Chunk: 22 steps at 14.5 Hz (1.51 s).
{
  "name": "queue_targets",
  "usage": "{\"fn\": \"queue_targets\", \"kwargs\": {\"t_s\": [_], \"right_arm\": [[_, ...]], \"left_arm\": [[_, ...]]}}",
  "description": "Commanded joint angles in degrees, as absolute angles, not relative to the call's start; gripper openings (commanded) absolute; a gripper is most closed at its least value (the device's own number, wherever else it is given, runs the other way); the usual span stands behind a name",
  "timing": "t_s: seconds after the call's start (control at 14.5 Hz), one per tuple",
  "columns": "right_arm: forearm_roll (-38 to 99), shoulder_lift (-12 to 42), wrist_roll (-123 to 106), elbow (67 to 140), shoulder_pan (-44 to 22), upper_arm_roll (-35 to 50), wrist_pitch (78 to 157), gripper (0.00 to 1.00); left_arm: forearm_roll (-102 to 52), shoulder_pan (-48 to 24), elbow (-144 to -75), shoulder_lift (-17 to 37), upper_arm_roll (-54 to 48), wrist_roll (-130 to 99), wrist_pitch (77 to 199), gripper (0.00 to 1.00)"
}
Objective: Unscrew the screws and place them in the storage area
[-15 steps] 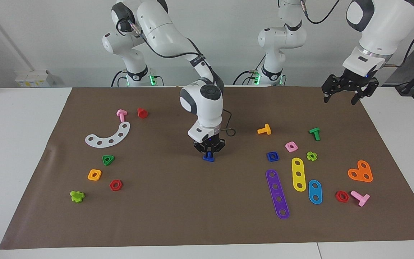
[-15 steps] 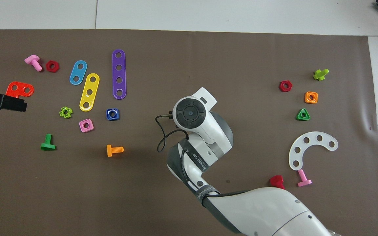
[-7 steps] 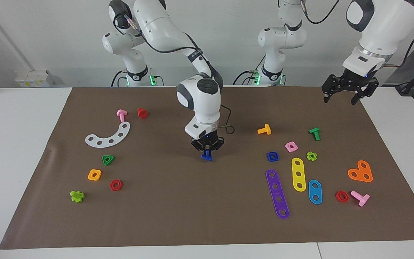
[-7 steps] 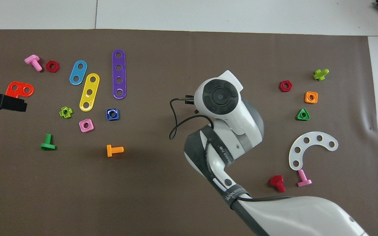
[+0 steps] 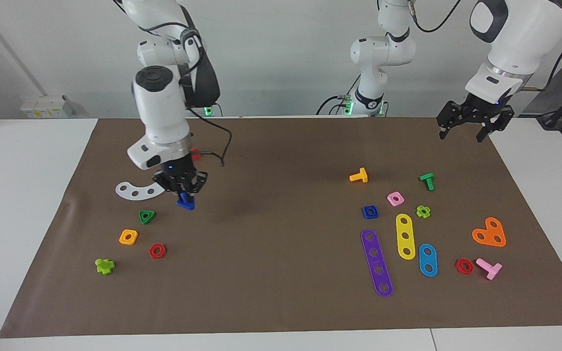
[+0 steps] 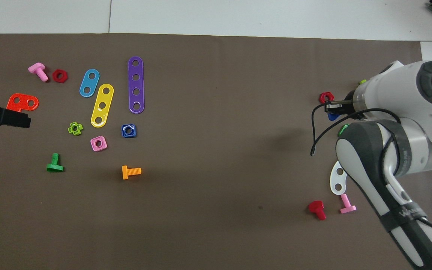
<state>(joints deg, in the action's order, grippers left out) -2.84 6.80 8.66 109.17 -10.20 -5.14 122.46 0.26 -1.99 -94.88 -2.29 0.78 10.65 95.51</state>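
Observation:
My right gripper is shut on the dark-blue bolt and holds it high above the mat, over the spot beside the white curved plate and the green triangular nut. In the overhead view the right arm covers most of this; the gripper and a bit of the blue bolt show next to a red hex nut. My left gripper is open and empty, waiting in the air over the mat's edge at the left arm's end.
At the right arm's end lie an orange square nut, a red hex nut and a lime bolt. At the left arm's end lie a dark-blue square nut, purple, yellow and blue plates, and more bolts and nuts.
My right arm has carried the dark-blue bolt from over the middle of the mat to the right arm's end, by the white curved plate. The left arm has not moved.

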Motion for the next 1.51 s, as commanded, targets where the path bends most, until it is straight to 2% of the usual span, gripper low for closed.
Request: {"fn": "queue_targets", "kwargs": {"t_s": [0.0,0.28,0.69,0.76,0.83,0.89,1.1,1.31,1.44], "right_arm": [[-0.9,5.4,4.3,117.5,-7.7,-4.0,128.9,0.0],[2.1,8.0,4.2,124.7,-7.4,-4.0,140.0,0.0],[6.1,12.6,4.8,125.0,-8.0,-4.0,145.9,0.0],[6.3,12.7,4.8,125.0,-8.0,-4.0,145.9,0.17],[6.3,12.7,4.8,124.6,-8.0,-4.0,145.6,0.92],[6.3,12.6,5.2,123.8,-8.2,-4.0,145.7,1.0],[4.8,8.5,5.2,118.6,-7.7,-4.6,139.3,1.0],[-1.6,3.9,5.0,106.8,-5.9,-5.1,121.0,1.0],[-1.8,3.2,5.0,98.3,-5.8,-5.3,108.4,1.0]], "left_arm": [[-0.8,-1.7,-94.4,-2.5,0.7,11.2,94.2,1.0],[-0.8,-1.7,-94.4,-2.5,0.7,11.2,94.2,1.0],[-0.8,-1.7,-94.4,-2.5,0.7,11.3,94.2,1.0],[-0.8,-1.7,-94.4,-2.5,0.7,11.2,94.2,1.0],[-0.8,-1.7,-94.4,-2.5,0.7,11.2,94.2,1.0],[-0.8,-1.7,-94.4,-2.5,0.7,11.2,94.2,1.0],[-0.8,-1.7,-94.4,-2.5,0.7,11.2,94.2,1.0],[-0.8,-1.7,-94.4,-2.5,0.7,11.3,94.2,1.0],[-0.8,-1.7,-94.4,-2.5,0.7,11.3,94.2,1.0]]}}
